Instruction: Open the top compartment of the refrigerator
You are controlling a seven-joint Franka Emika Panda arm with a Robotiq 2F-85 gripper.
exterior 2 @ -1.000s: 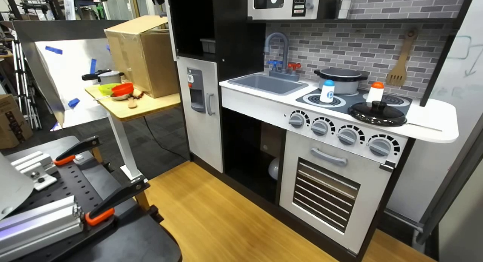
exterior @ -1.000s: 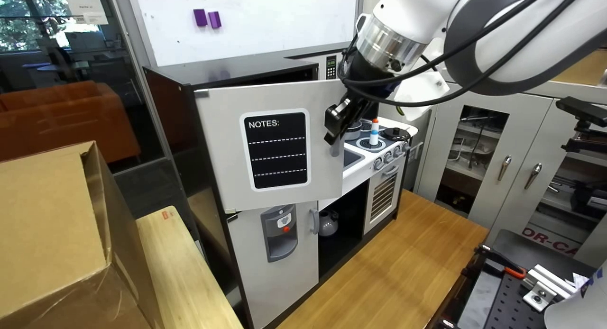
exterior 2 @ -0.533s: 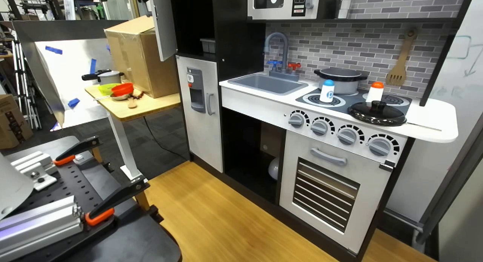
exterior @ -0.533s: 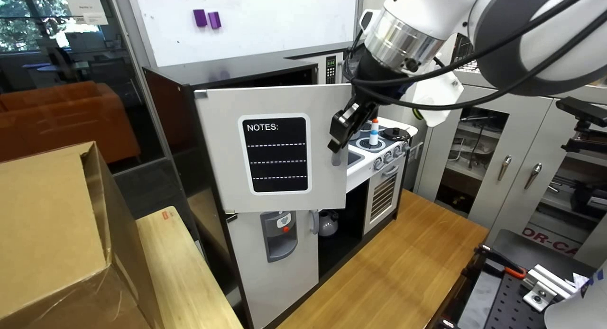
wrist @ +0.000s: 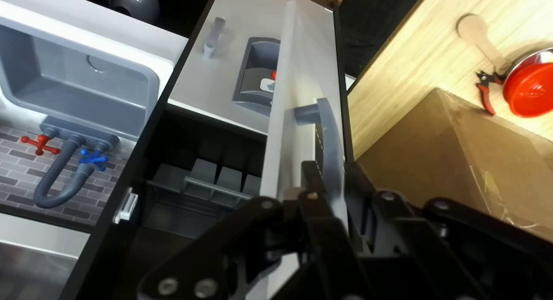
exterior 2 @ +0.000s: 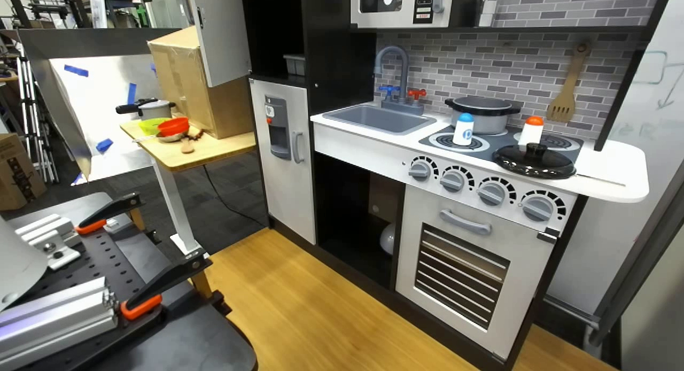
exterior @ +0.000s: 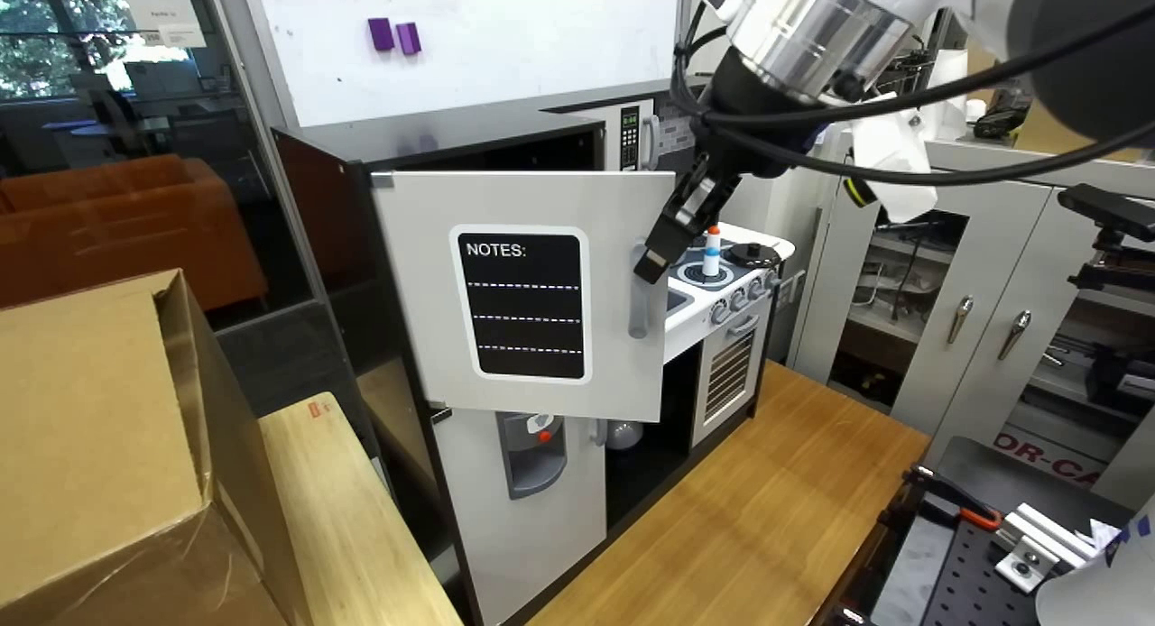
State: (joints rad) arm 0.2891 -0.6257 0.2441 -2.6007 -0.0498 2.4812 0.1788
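Note:
The refrigerator (exterior: pixel 451 130) stands with its top compartment door (exterior: pixel 532 301) swung out, the NOTES panel facing that exterior view. In an exterior view the same door (exterior 2: pixel 222 34) stands out at the left and the dark inside shows, with a small grey bin (exterior 2: pixel 294 64). In the wrist view I see the door (wrist: pixel 281 118) nearly edge-on. My gripper (exterior: pixel 645 263) is at the upper part of the grey door handle (exterior: pixel 639 306). In the wrist view the handle (wrist: pixel 330 140) runs between the fingertips (wrist: pixel 335 170), which are shut on it.
A cardboard box (exterior: pixel 99 428) on a wooden table (exterior: pixel 352 518) stands beside the fridge, on the side the door swings toward; it also shows in an exterior view (exterior 2: pixel 181 77). The lower door (exterior: pixel 559 545) is closed. Sink (exterior 2: pixel 379 118) and stove adjoin the fridge.
The top door has swung further open, coming into fuller view at the left of an exterior view. My gripper has moved outward with the handle and the arm has tilted.

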